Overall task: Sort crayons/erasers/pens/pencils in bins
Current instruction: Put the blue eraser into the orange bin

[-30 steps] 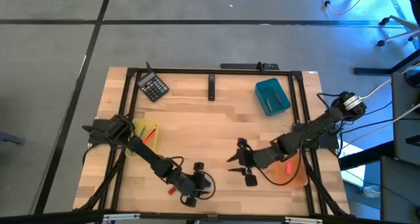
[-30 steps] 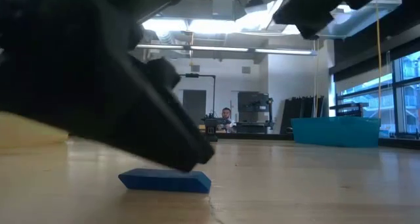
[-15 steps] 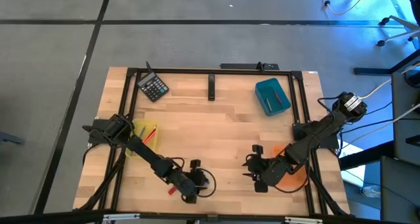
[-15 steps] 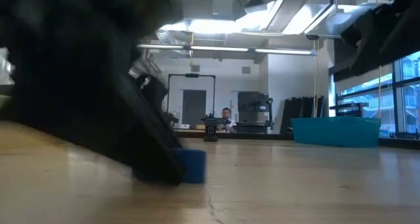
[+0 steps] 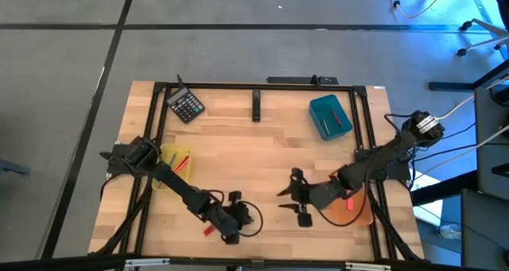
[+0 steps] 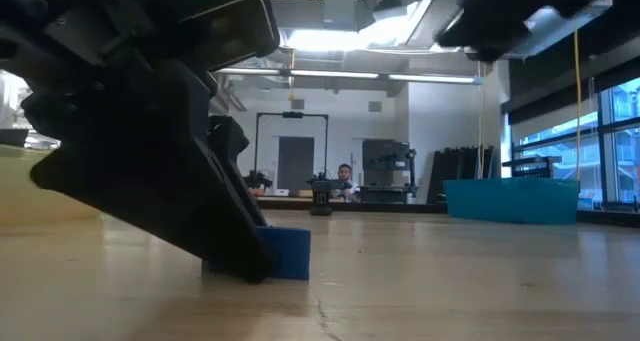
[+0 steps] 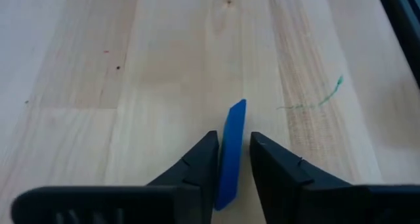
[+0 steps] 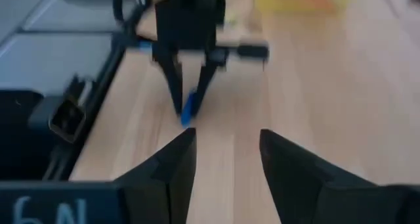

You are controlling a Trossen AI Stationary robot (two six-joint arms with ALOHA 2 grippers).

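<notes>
Left claw (image 7: 230, 159) is seen closing on the blue eraser (image 7: 230, 152), stood on edge between its fingers for lifting off the tabletop (image 7: 131, 66), while the right claw (image 5: 296, 198), empty and parted, is held nearby.

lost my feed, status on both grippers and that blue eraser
Left gripper down at the table's near edge, fingers closing round the blue eraser, eraser still on the wood. Right gripper open, empty, hovering mid-table. Nothing in the way.

- wood table (image 5: 262, 156) is carrying everything
- calculator (image 5: 187, 106), teal bin (image 5: 330, 117), yellow bin (image 5: 176, 161), orange bin (image 5: 352, 209) all sitting on it
- blue eraser (image 7: 230, 152) and red eraser (image 5: 207, 230) lying near the front edge
</notes>
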